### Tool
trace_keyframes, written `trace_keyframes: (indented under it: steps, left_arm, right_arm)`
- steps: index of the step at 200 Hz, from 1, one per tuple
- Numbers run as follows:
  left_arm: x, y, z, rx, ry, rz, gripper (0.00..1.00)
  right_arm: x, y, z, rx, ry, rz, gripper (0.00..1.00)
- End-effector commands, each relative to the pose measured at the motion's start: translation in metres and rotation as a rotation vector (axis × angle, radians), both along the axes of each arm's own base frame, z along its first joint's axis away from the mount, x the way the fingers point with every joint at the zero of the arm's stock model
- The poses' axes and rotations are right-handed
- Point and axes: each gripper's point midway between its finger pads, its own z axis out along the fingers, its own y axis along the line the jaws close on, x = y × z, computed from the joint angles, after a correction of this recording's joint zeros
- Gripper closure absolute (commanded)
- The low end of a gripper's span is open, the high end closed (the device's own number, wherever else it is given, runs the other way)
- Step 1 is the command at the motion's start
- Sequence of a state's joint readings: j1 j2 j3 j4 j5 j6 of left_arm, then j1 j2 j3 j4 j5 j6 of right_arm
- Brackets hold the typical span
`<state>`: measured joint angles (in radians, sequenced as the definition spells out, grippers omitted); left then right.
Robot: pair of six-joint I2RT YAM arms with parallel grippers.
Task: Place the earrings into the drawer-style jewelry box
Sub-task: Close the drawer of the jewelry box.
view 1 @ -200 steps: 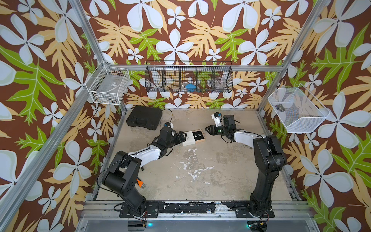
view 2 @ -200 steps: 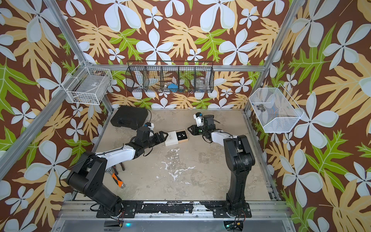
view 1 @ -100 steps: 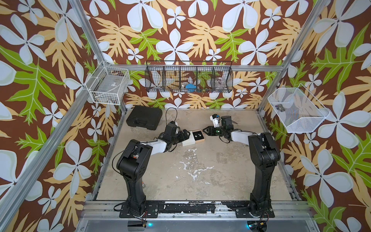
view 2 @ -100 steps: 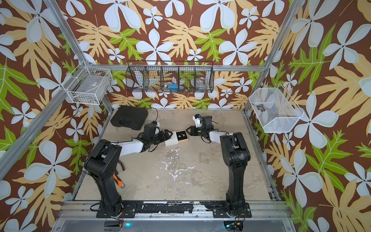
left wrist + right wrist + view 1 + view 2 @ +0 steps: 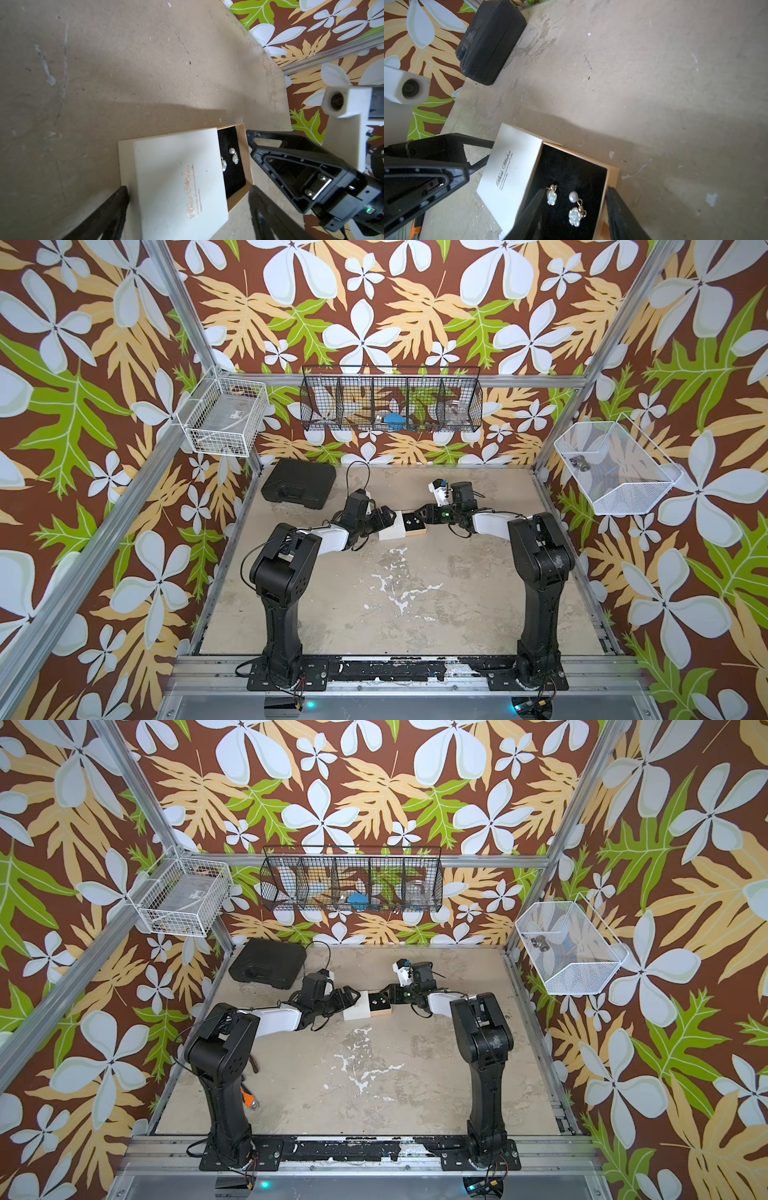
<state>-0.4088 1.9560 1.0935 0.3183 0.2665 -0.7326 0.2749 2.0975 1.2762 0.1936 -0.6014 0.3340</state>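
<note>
Two black robot arms rise from the near edge of the table (image 5: pixel 415 593), elbows bent, forearms reaching low toward each other. Between them, toward the far side, lies the drawer-style jewelry box (image 5: pixel 390 526), its tray (image 5: pixel 571 166) slid partly out toward the right arm. The left gripper (image 5: pixel 388 516) is spread wide and grasps nothing; one fingertip (image 5: pixel 121 193) touches the white sleeve's closed end. The right gripper (image 5: pixel 574 193) hangs tilted over the tray, jaws parted and empty, straddling the two pearl earrings (image 5: pixel 575 217), which lie on the black lining.
</note>
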Motion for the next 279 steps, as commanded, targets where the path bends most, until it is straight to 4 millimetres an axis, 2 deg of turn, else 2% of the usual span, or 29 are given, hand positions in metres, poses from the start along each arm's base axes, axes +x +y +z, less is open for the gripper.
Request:
trace_keyframes:
  steps: [1, 160, 279]
  left_arm:
    - [0.004, -0.004, 0.003, -0.016, -0.011, -0.015, 0.1]
    - [0.003, -0.011, 0.0, -0.052, 0.013, -0.037, 0.14]
    - [0.0, -0.013, -0.001, -0.066, 0.014, -0.045, 0.15]
  right_arm:
    - [-0.003, 0.004, 0.005, 0.016, -0.005, 0.007, 0.52]
    - [-0.012, 0.012, 0.009, 0.039, -0.001, 0.015, 0.52]
    - [-0.02, 0.034, 0.009, 0.087, 0.014, 0.036, 0.52]
